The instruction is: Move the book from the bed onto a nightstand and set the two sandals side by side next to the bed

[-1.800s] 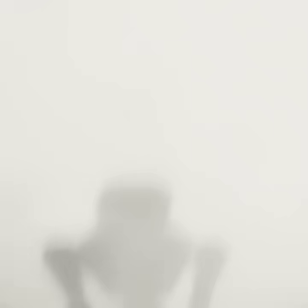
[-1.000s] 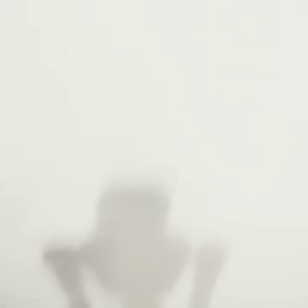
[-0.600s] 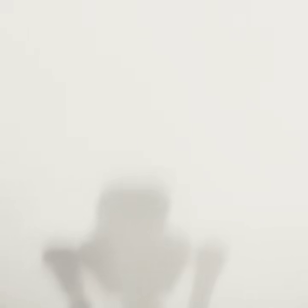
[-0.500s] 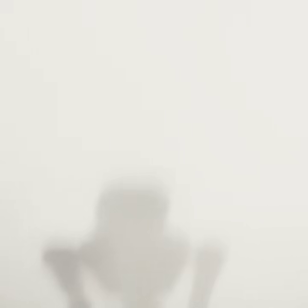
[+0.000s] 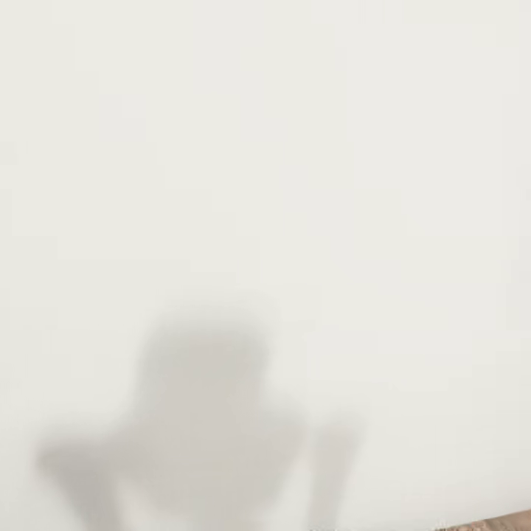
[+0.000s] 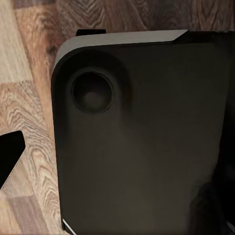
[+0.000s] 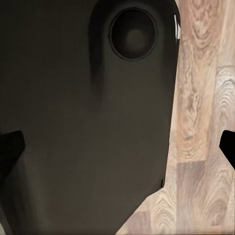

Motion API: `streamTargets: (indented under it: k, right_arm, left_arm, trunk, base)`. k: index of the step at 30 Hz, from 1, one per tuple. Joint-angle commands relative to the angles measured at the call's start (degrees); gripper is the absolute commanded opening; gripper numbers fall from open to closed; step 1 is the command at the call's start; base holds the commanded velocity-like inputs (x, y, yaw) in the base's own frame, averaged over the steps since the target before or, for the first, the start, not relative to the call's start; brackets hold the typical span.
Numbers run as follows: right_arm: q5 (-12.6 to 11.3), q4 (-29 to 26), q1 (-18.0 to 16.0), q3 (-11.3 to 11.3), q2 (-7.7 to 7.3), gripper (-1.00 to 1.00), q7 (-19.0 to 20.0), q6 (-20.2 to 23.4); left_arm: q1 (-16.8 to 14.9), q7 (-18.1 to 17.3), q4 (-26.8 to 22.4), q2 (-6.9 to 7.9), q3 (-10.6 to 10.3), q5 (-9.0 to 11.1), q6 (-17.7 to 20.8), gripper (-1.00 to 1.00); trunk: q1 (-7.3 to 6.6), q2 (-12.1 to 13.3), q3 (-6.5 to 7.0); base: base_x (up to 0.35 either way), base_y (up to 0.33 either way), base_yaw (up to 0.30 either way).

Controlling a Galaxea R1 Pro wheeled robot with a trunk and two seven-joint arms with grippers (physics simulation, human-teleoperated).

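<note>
Close up, matte black robot base [image 6: 142, 137] with rounded corner and round recess, over wood-plank floor [image 7: 200, 122] — grainy brown boards, both end effectors too little seen to tell apart or together, beyond, plain white wall [image 5: 295, 147] bearing a soft grey shadow [image 5: 199, 413] — book out of sight.

Robot close up against a wall, arms hanging over its own base.

In the head view a wall [image 5: 295, 184] stands directly ahead, the robot's shadow [image 5: 199, 413] cast low on it left of centre, and a strip of plank floor [image 5: 501, 522] at the lower right corner. In both wrist views the robot's base [image 6: 142, 142] lies on the floor [image 6: 29, 112], floor beside it.
</note>
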Motion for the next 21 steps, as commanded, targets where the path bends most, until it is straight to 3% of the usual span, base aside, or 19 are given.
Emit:
streamTargets:
  k: [1, 21]
  right_arm:
    - [0.0, -0.01, -0.02, 0.02, 0.01, 1.0, -0.02, 0.09]
    - [0.0, -0.01, -0.02, -0.05, 0.01, 1.0, -0.03, 0.02]
  left_arm:
    - [0.0, -0.03, 0.0, 0.0, 0.01, 0.04, -0.15, 1.0]
    - [0.0, -0.03, 0.0, 0.0, 0.01, 0.04, -0.15, 1.0]
  trunk:
    - [0.0, -0.02, -0.04]
    - [0.0, -0.02, -0.04]
  base:
    - [0.0, 0.0, -0.299]
    - [0.0, 0.0, -0.3]
